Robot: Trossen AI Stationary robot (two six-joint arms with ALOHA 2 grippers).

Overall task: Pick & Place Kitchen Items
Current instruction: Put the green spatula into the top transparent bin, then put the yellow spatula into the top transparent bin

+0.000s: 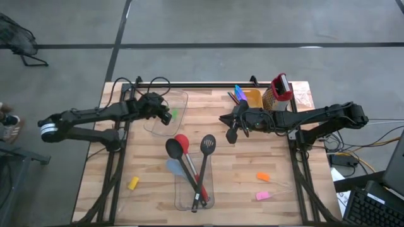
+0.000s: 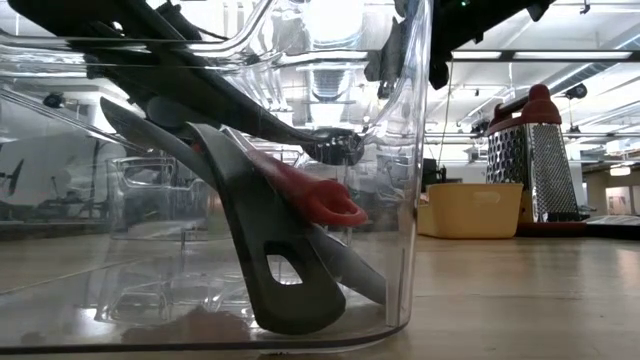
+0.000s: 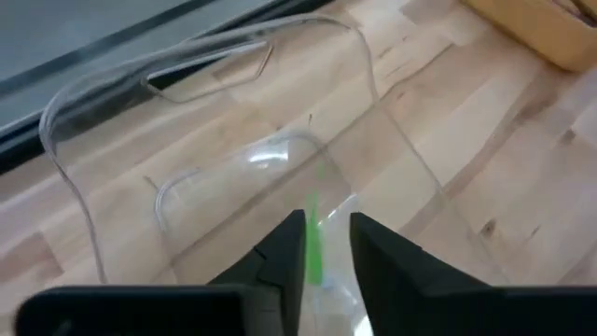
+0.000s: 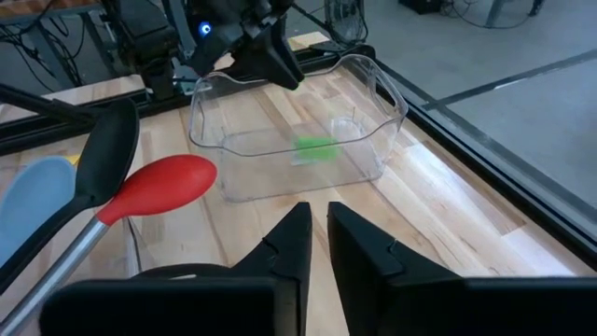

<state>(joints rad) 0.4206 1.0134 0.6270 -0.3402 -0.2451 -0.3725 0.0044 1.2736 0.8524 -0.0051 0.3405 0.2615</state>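
My left gripper [image 1: 164, 113] [image 3: 327, 224] hovers open, by a narrow gap, over a clear bin [image 1: 182, 98] [image 4: 392, 103] near the table's far edge. A green chunk [image 1: 174, 113] [image 3: 312, 247] [image 4: 317, 147] lies on that bin's floor, below the fingers and apart from them. My right gripper [image 1: 231, 133] [image 4: 318, 213] is shut and empty above mid-table, pointing toward that bin. The red spoon [image 1: 182, 142], black spoon [image 1: 173, 149], light-blue spoon [image 1: 173, 167] and black slotted turner [image 1: 207, 144] stand with their handle ends in a second clear bin [image 1: 180, 202], heads sticking out past its far rim.
A yellow chunk [image 1: 132, 183] lies near the left edge; orange [image 1: 262, 177] and pink [image 1: 263, 196] chunks lie at near right. A yellow tub [image 1: 254, 98] holding thin sticks [image 1: 238, 94] and a red-topped grater [image 1: 281, 88] stand at far right. A black rail runs along the far edge.
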